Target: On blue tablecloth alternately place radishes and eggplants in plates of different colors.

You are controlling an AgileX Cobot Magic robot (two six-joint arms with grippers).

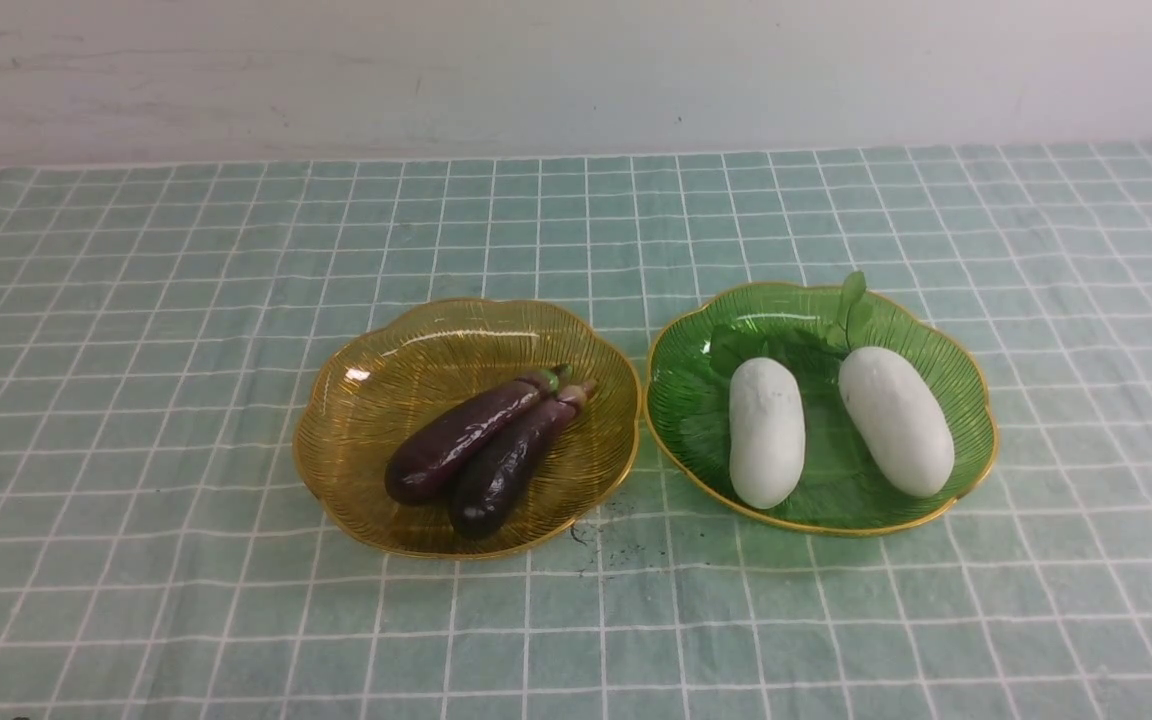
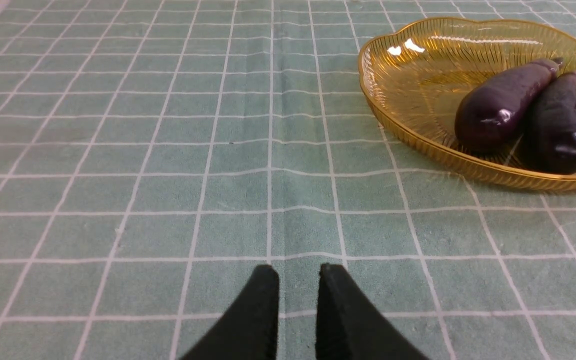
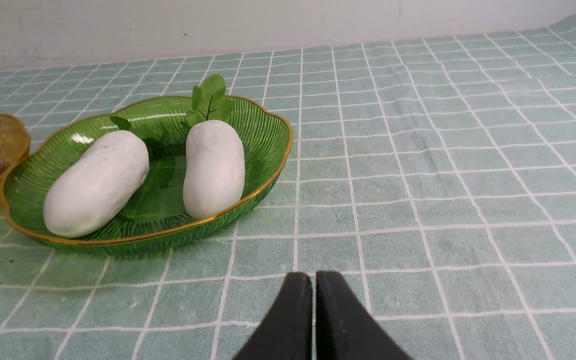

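Observation:
On the blue tablecloth (image 1: 136,300) stand two plates side by side. The amber plate (image 1: 336,400) on the left holds two dark purple eggplants (image 1: 466,435) (image 1: 511,465) lying against each other. The green plate (image 1: 696,340) on the right holds two white radishes (image 1: 766,432) (image 1: 896,420) with green leaves at their far ends. My left gripper (image 2: 298,272) hovers over bare cloth, well short of the amber plate (image 2: 418,145), its fingers a narrow gap apart and empty. My right gripper (image 3: 314,277) is shut on nothing, over cloth near the green plate (image 3: 268,150). Neither gripper shows in the front view.
A pale wall (image 1: 576,70) runs along the far edge of the cloth. A few dark specks (image 1: 601,525) lie on the cloth between the plates at their near side. Cloth stretches on all sides of the plates.

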